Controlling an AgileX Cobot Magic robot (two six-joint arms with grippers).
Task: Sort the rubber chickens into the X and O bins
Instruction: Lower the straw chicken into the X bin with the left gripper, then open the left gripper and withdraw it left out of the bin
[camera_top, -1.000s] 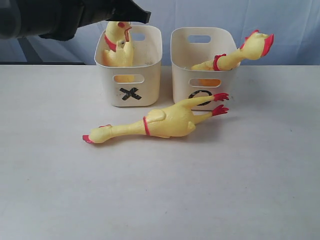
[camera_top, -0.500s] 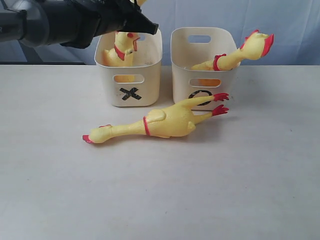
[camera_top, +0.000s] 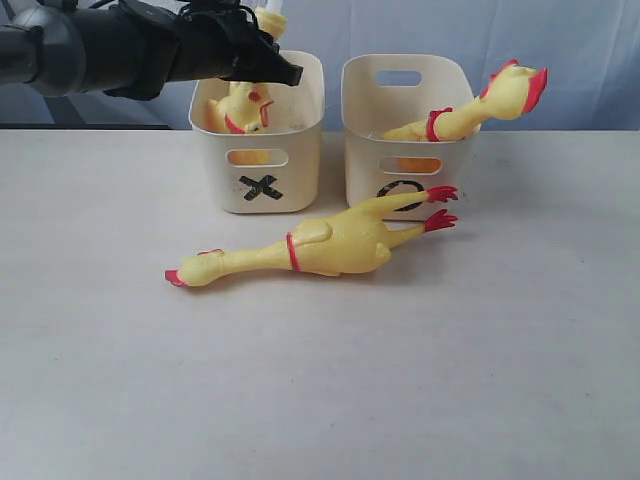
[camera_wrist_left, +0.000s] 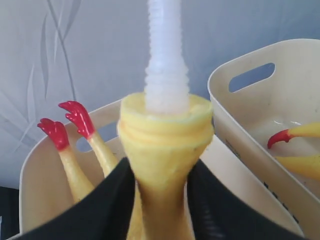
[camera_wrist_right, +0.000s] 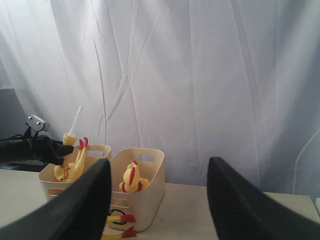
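In X bin, chicken half hidden

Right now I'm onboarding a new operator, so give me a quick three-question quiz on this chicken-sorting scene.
1. True or false: the O bin is empty.
2. How many rubber chickens lie on the table, outside both bins?
3. The left gripper is above: A) the X bin, B) the O bin, C) neither bin.

Key: 1 false, a chicken sits in it with its head over the rim. 2 one. 3 A.
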